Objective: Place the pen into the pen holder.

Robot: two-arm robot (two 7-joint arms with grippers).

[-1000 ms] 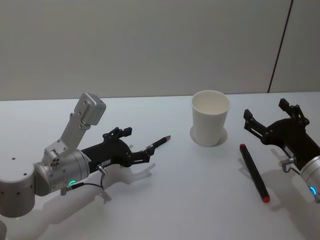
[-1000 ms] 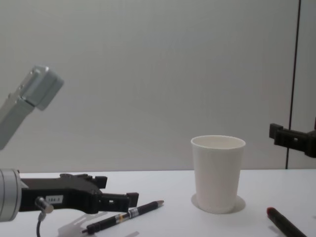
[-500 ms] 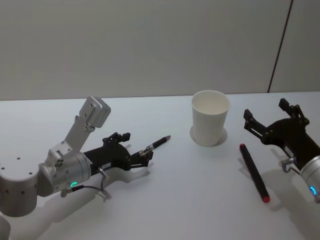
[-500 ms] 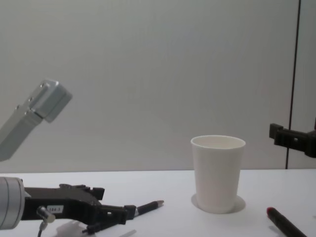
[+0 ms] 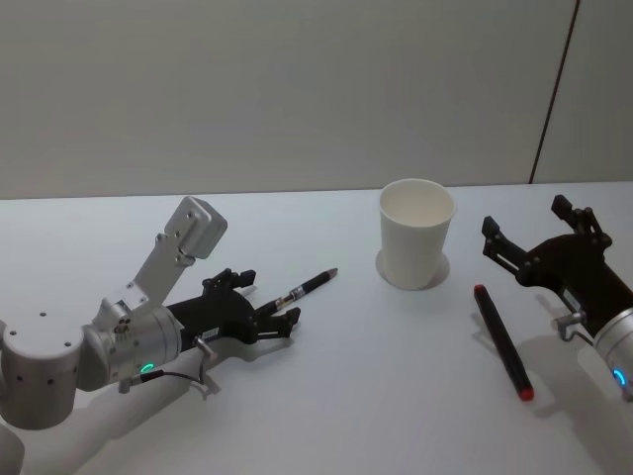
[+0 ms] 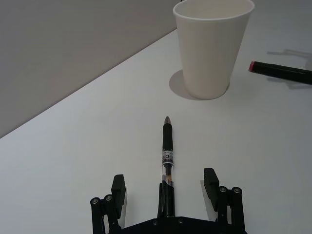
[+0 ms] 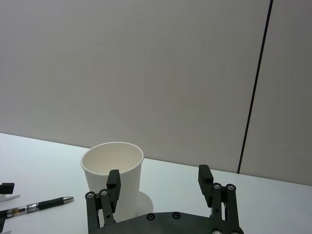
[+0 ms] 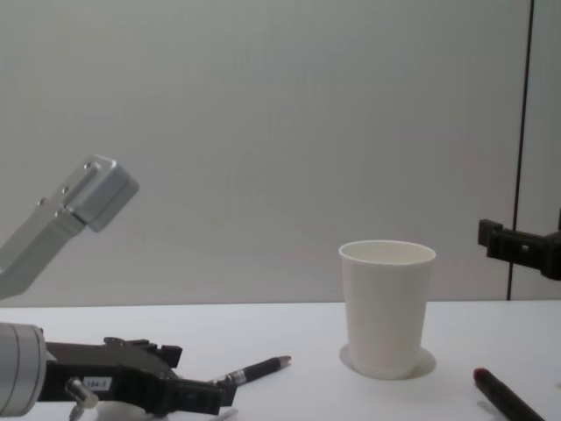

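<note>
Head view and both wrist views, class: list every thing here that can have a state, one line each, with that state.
pen holder: upright on the table, no pen in it.
black pen: lying flat, not gripped, rear end between the left gripper's fingers.
red-tipped marker: lying flat, right of the pen holder, apart from it.
left gripper: open, low, astride the pen.
right gripper: open, parked on the right, holding nothing.

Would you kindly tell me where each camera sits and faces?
Head: high, down onto the table; left gripper straddling the pen, right gripper open.
Chest: low, facing across the table; left gripper.
Left wrist: faces along the pen toward the pen holder; own open fingers.
Right wrist: faces the pen holder; own fingers.
All share the pen holder.
</note>
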